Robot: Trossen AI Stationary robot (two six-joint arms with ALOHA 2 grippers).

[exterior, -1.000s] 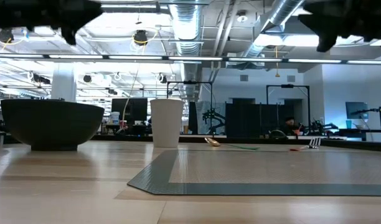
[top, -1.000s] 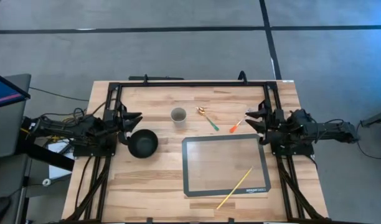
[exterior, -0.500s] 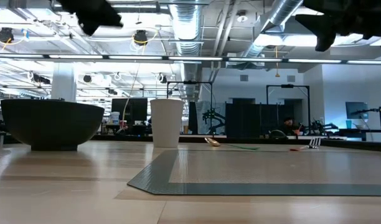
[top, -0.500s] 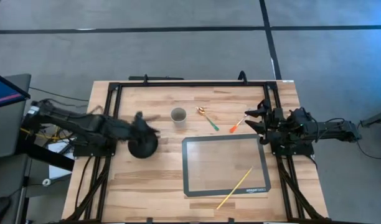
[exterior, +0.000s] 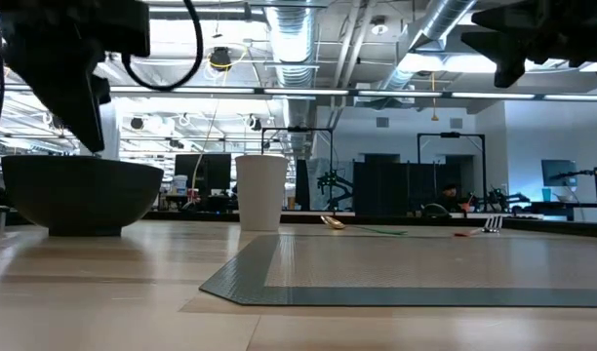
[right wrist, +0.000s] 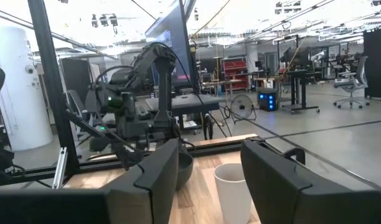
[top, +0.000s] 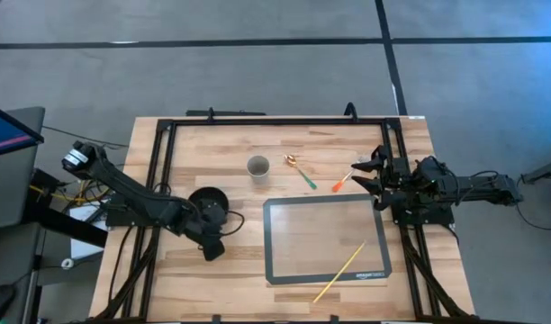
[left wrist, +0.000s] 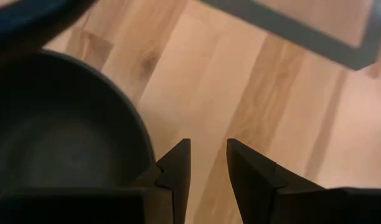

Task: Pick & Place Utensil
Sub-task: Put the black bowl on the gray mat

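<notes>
Three utensils lie on the table (top: 230, 279): a spoon (top: 301, 171) with a green handle and a fork (top: 343, 180) with an orange one, both on bare wood beyond the mat (top: 325, 238), and a yellow stick (top: 340, 272) lying over the mat's near edge. None is held yet. The left gripper (top: 212, 248) hangs low just beside the bowl (top: 206, 205), on its near side, fingers (left wrist: 178, 163) a little apart with nothing between them and bare wood showing through the gap (the wrist view puts the bowl's rim right against one finger). That closeness is the main hazard, I think: a swing toward the utensils from here could clip the bowl and shove it into the cup (top: 257, 166), which looks light enough to topple. The utensils are also well apart from this arm, so a long reach across the mat seems needed, and thin handles lying flat could skid away from closing fingers. The right gripper (top: 367, 175) waits at the table's right edge with fingers spread, near the fork; a crossing left arm might crowd it.
</notes>
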